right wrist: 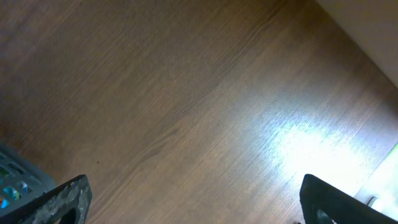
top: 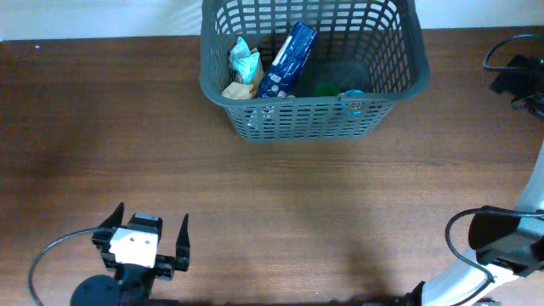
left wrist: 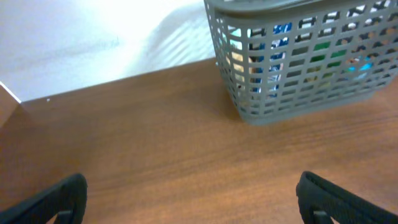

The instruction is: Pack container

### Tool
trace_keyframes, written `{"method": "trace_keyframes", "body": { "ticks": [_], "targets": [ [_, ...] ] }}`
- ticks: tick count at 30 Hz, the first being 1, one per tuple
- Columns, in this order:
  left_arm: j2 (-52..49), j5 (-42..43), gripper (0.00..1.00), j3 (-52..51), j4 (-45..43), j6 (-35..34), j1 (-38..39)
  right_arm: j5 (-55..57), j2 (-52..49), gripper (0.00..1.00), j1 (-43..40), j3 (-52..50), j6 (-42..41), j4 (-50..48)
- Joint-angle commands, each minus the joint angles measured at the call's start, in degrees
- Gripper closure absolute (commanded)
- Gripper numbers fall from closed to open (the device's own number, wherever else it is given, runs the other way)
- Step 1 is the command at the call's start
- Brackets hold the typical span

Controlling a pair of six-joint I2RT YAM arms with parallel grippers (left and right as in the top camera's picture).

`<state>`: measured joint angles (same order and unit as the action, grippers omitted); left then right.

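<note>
The container [top: 314,115], a dark grey slotted basket, stands at the far middle of the table. Inside it lie a blue packet [top: 289,59], a pale teal packet [top: 244,58], a tan item [top: 240,87], something green [top: 327,87] and a small blue-topped tub [top: 353,100]. My left gripper [top: 151,214] is at the near left edge, open, with only bare wood between its fingers [left wrist: 191,186]; the container [left wrist: 298,106] is far ahead to its right. My right gripper [right wrist: 193,193] is open over bare table, with a corner of the container [right wrist: 18,174] at its lower left.
The brown wooden table [top: 272,195] spreads between the container and both arms. Black cables and my right gripper are at the right edge. The right arm's body [top: 501,242] sits at the near right corner. A white wall [left wrist: 93,37] borders the table's far edge.
</note>
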<state>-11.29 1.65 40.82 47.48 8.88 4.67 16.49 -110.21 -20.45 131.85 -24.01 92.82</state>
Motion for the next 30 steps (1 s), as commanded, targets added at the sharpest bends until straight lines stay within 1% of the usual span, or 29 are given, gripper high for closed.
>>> {"method": "trace_keyframes", "body": {
  "ticks": [1, 3, 9, 16, 24, 30],
  "targets": [
    [4.6, 3.8, 0.01, -6.7, -3.3, 1.3, -2.5, 0.7, 0.1, 0.01, -0.3, -0.3, -0.5, 0.0],
    [5.9, 4.7, 0.01, -9.3, -4.7, 1.6, -3.4, 0.7, 0.1, 0.01, -0.3, -0.3, -0.5, 0.0],
    [8.7, 13.2, 0.01, -16.2, -8.2, 7.4, -5.1, 0.7, 0.1, 0.01, -0.3, -0.3, -0.5, 0.0],
    [9.6, 13.7, 0.01, -22.7, -9.6, 7.5, -6.5, 0.7, 0.1, 0.01, -0.3, -0.3, -0.5, 0.0],
    [11.0, 14.1, 0.01, -27.6, -11.6, 7.4, -7.6, 0.7, 0.1, 0.01, -0.3, -0.3, -0.5, 0.0],
    [11.0, 14.1, 0.01, -30.9, -13.7, 3.3, -7.6, 0.7, 0.1, 0.01, -0.3, -0.3, -0.5, -0.1]
  ]
}}
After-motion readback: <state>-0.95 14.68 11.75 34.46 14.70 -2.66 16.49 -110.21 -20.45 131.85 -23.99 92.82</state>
